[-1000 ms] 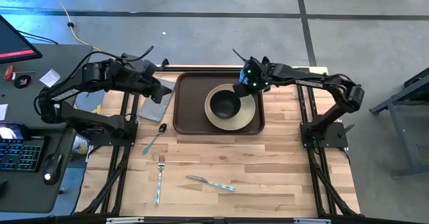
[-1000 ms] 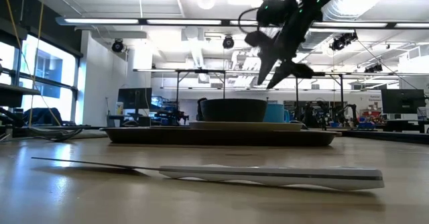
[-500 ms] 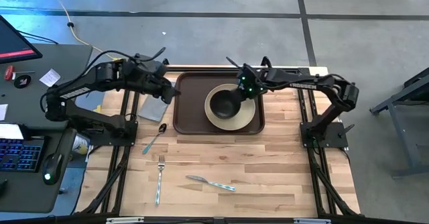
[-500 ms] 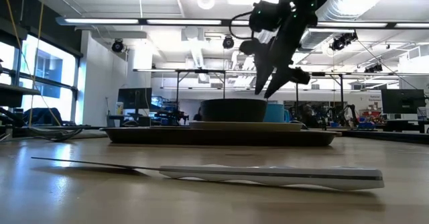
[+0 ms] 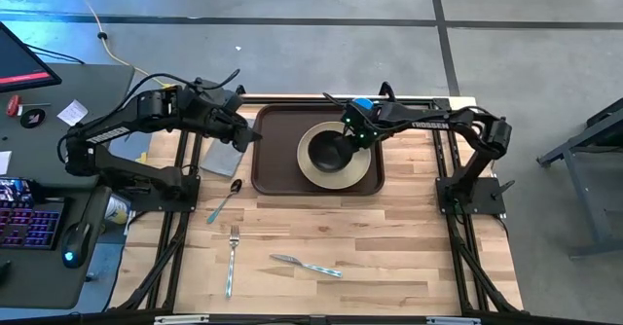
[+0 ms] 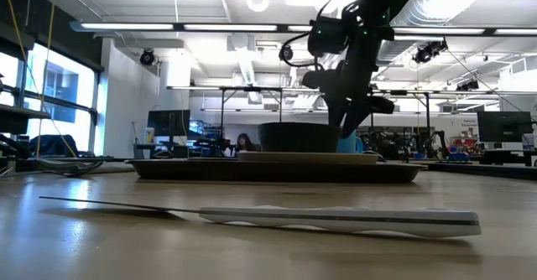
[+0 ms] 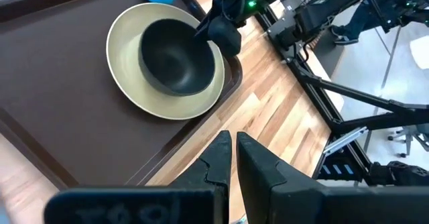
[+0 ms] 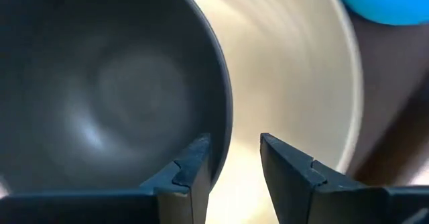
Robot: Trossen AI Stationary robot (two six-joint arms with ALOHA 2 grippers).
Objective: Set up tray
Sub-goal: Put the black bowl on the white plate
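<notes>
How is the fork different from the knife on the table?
The fork lies nearly straight up and down in the high view, while the knife lies almost sideways. The fork sits further left, below the spoon; the knife sits more toward the middle, below the tray. The fork ends in prongs; the knife ends in a flat blade. Both are silver with bluish handles, lying flat on the wooden table, outside the tray.

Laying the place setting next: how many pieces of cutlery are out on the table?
3: a spoon left of the tray, a fork nearer the front, a knife beside it.
</notes>
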